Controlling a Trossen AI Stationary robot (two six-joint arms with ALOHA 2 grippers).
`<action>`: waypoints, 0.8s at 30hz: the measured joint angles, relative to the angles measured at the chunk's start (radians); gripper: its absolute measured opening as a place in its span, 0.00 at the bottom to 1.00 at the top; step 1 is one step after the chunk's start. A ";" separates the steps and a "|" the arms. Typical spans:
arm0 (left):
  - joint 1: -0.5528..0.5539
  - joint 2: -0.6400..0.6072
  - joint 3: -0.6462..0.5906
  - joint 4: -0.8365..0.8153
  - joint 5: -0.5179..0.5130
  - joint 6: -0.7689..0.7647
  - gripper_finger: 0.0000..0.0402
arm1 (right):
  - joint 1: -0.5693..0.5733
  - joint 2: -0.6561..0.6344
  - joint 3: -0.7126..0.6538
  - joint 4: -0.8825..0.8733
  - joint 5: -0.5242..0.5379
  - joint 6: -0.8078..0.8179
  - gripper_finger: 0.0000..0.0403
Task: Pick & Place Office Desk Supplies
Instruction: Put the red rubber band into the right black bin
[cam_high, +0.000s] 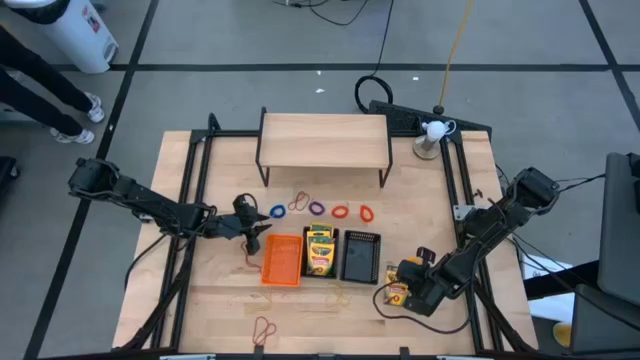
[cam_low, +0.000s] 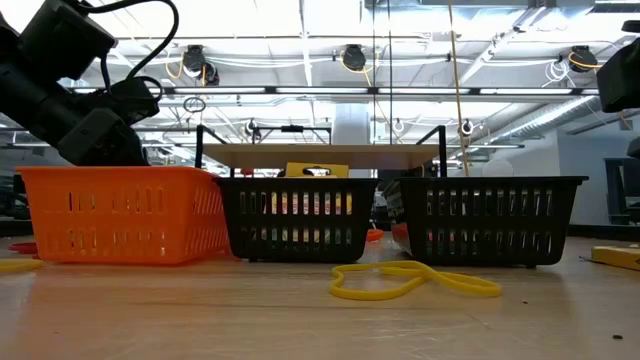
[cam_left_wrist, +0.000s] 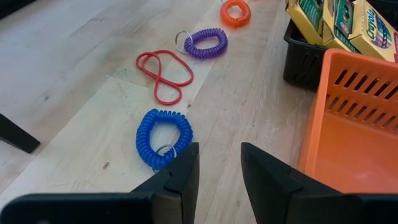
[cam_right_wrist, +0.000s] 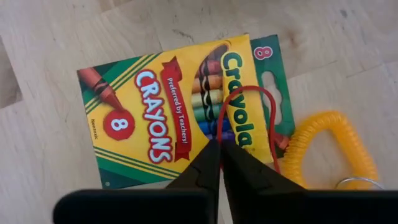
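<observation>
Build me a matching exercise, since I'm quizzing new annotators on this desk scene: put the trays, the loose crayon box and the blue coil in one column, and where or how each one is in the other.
Column 1
1. orange tray
2. middle black tray
3. blue coil loop
4. loose crayon box

Column 2
A. lies flat on the table, with a yellow coil beside it
B. holds crayon boxes
C. the visible part of its inside is bare
D. lies on bare wood just ahead of the left gripper

Pairs: 1-C, 2-B, 3-D, 4-A
</observation>
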 joint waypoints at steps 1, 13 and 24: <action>0.000 0.000 0.000 0.000 0.000 0.000 0.30 | -0.001 0.001 0.005 -0.001 0.000 -0.008 0.01; 0.000 0.000 0.000 0.001 -0.001 -0.005 0.30 | -0.005 0.005 0.175 -0.245 0.039 -0.073 0.00; 0.000 0.000 0.000 0.000 -0.002 -0.020 0.30 | -0.006 0.004 0.353 -0.556 0.267 -0.072 0.00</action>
